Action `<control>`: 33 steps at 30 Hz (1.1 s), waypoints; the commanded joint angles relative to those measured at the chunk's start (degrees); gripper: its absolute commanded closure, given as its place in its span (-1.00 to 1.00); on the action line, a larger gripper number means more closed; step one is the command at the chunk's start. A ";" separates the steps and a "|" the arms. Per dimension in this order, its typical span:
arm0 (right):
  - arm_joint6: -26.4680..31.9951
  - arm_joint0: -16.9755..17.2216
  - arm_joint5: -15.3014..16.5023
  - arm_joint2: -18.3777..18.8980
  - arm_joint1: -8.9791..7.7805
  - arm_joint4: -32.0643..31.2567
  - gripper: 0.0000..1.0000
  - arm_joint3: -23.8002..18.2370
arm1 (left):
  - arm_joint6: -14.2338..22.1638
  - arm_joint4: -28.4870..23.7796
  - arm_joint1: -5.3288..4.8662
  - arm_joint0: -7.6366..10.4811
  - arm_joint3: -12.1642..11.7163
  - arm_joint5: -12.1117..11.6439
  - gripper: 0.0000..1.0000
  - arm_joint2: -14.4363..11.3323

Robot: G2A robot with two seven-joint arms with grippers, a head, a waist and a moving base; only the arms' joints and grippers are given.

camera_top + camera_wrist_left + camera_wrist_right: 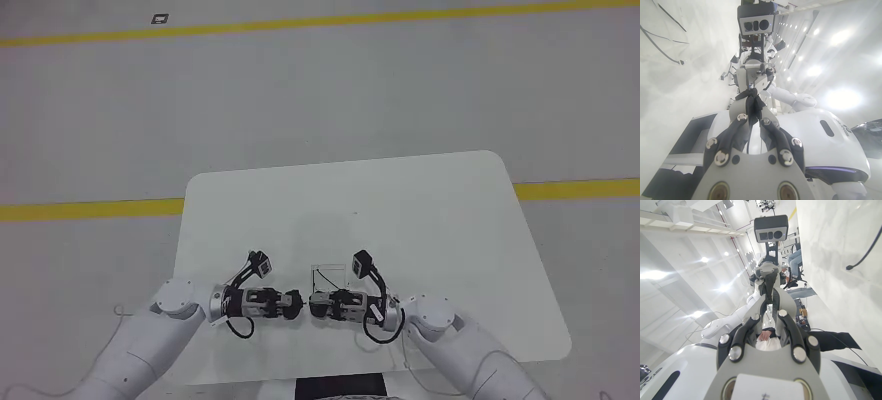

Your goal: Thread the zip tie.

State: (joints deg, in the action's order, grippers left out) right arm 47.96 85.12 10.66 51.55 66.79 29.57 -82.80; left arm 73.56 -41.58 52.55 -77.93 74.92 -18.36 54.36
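The left claw (292, 303) and right claw (316, 303) sit tip to tip low over the near part of the desk (420, 200), both lying level and aimed straight at each other along one line. The left claw's dark padded fingers (745, 106) are pressed together. A thin dark strand (748, 136) runs back between them toward the wrist, and I cannot tell whether it is a tie or a cable. The right claw is almost closed, but I cannot tell whether it has hold of anything.

The zip tie (864, 258) seems to be held up at the two claw tips; another strap lies on the desk just beyond them, on the side away from the robot, apart from both claws. It curves, and its head (681, 62) lies free on the surface at the end nearer the claws. From above, its thin outline sits beyond the right claw rather than the left, so the right arm looks the nearer of the two.

Seen from the claws, the strap seems to run mostly away from their shared line and not along it. A pick of that strap would therefore likely need a claw to swing out toward the head and turn across the strap
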 commanded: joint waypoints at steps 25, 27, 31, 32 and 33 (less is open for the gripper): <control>-2.16 3.95 2.33 4.83 -1.32 0.00 -1.00 -1.70 | -2.98 2.29 -1.22 -3.00 4.10 -1.12 1.00 7.73; -2.16 3.95 2.33 4.83 -1.32 0.00 -1.00 -1.70 | -4.63 6.54 -1.29 -4.89 6.71 -1.12 1.00 11.27; -2.16 3.95 2.33 4.83 -1.32 0.00 -1.00 -1.70 | -4.61 8.59 -0.57 -8.75 10.65 -1.12 1.00 16.24; -2.16 3.95 2.33 4.83 -1.32 0.00 -1.00 -1.70 | -4.28 8.99 -0.31 -9.41 11.15 -1.12 1.00 17.27; -2.16 3.95 2.33 4.83 -1.32 0.00 -1.00 -1.70 | -3.80 9.10 -0.01 -10.12 11.33 -1.12 1.00 18.09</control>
State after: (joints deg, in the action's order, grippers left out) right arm 45.81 89.07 12.99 56.38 65.47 29.57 -84.51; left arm 69.33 -32.62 52.28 -87.37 86.08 -19.48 71.56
